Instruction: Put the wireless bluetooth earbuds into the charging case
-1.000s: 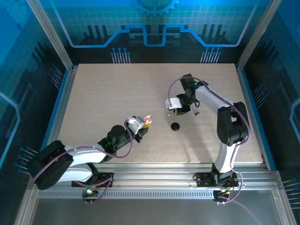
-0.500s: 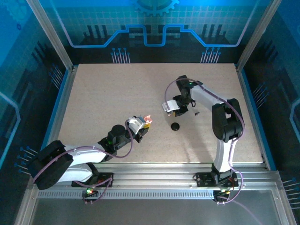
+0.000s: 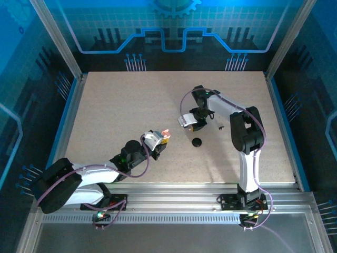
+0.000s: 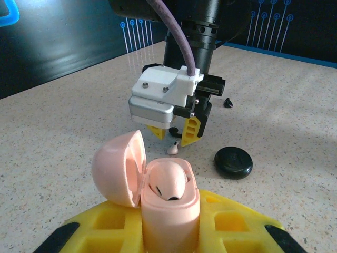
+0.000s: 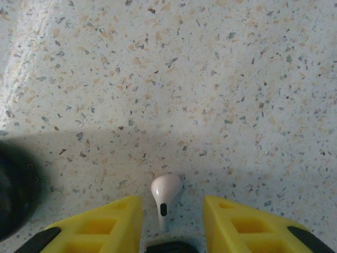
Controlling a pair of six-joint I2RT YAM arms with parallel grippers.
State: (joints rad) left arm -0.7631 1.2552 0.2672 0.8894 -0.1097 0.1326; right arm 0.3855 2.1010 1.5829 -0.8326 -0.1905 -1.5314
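**Left:** the left tool (image 3: 162, 139) is clamped on the pink charging case (image 4: 169, 203). The case stands upright with its lid (image 4: 120, 167) swung open to the left, and one pale earbud (image 4: 167, 183) is seated inside.

**Centre:** the right tool (image 4: 176, 135) points down at the speckled surface (image 5: 237, 79). Its yellow jaws stand apart on either side of a second pale earbud (image 5: 165, 191), which lies on the surface touching neither.

**Right:** a black round case (image 4: 233, 162) rests closed near that tool, and a black earbud (image 4: 227, 102) lies farther back.
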